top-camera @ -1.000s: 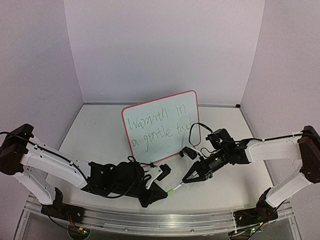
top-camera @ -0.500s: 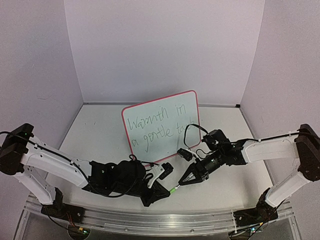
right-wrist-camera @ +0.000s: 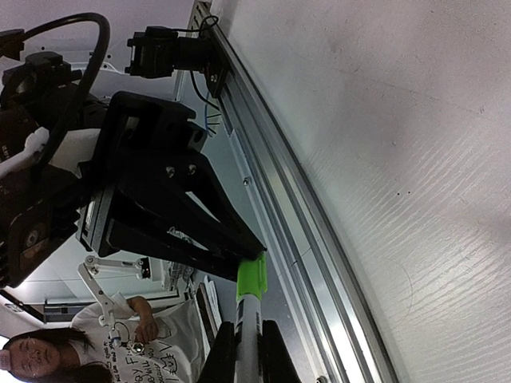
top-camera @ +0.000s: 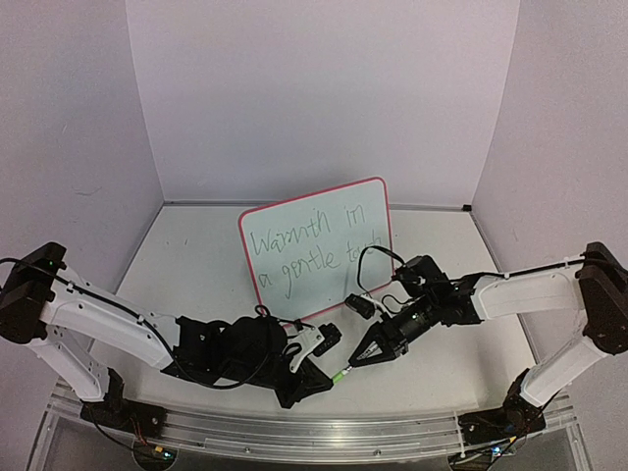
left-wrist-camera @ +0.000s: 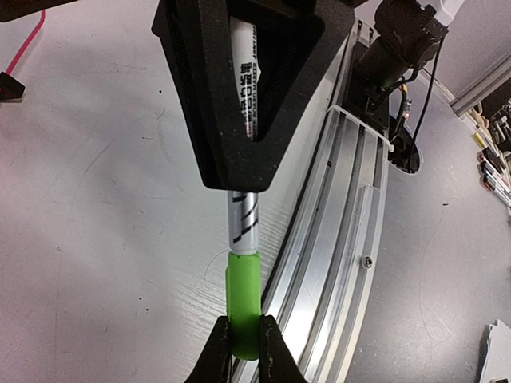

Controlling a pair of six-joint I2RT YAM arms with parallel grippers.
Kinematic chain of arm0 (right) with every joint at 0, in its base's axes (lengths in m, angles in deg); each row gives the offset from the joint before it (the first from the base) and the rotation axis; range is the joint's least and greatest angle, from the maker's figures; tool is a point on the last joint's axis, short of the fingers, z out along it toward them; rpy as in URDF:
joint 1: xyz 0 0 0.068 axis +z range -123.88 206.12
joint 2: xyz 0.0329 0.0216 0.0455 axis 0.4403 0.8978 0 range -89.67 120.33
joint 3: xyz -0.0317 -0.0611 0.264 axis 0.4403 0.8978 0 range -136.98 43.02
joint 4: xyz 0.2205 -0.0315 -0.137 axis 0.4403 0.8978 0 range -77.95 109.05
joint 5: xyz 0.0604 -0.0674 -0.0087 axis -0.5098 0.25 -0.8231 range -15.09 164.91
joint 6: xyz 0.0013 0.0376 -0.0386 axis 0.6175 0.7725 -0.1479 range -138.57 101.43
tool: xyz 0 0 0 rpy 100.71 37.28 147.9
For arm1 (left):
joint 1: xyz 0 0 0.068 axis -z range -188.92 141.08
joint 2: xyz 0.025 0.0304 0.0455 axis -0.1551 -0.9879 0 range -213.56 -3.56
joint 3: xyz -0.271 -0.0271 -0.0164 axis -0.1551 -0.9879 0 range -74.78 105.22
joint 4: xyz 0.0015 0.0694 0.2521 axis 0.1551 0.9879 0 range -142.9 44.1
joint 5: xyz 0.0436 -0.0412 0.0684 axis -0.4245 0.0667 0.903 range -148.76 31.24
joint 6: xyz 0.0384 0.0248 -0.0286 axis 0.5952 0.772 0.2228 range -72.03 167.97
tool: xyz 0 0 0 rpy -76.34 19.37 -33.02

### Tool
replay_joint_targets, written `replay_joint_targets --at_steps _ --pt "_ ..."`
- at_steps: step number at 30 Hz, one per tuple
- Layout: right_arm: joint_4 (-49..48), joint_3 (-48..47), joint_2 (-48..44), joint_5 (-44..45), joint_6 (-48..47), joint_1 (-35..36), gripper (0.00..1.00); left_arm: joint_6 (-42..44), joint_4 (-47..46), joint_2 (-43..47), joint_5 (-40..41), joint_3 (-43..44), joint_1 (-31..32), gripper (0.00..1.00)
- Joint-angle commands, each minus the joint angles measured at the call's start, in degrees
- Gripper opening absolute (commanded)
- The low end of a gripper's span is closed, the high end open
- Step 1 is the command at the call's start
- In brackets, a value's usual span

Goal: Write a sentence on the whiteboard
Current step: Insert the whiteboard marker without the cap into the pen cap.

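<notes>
Left wrist view: left pincer (left-wrist-camera: 244,351) clamped on the green cap (left-wrist-camera: 243,291), right pincer (right-wrist-camera: 246,347) clamped on the marker barrel (left-wrist-camera: 243,219) — align both axes, press straight until the cap seats.

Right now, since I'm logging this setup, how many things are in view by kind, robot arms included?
whiteboard: 1
marker: 1
robot arms: 2
total: 4

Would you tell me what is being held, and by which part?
One marker: the left gripper pinches its green cap, the right gripper its white barrel.
</notes>
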Motion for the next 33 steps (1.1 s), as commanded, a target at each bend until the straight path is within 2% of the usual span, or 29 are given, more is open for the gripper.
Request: replay_joint_targets --at_steps 1,33 --pt "-3.2 -3.1 0.9 -5.2 0.0 2.7 0.00 3.7 -8.9 0.4 1.1 6.5 -0.1 0.00" --pt "-3.7 -4.4 -0.3 -11.8 -0.1 5.5 0.00 7.7 -17.0 0.7 -2.7 10.1 -1.8 0.00"
